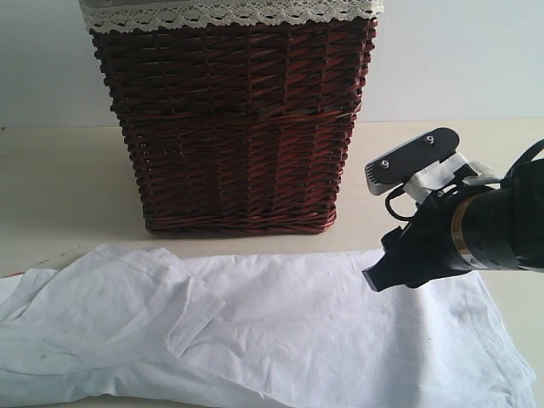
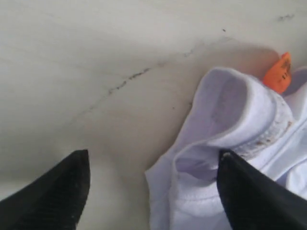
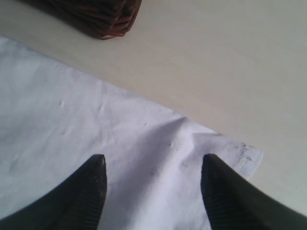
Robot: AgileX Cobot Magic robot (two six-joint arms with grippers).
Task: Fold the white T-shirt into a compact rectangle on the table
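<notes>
Cream table (image 1: 59,178) meets pale wall (image 1: 459,59).

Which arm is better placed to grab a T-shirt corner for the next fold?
Probably right: the open right gripper hovers over a flat corner of the white cotton T-shirt; the open left gripper sits at its ribbed collar.

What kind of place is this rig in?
Likely a staged laundry-folding test bench rather than a real home: a plain pale table, a dark wicker basket with lace trim, a white T-shirt laid out, and a robot arm over it.
</notes>
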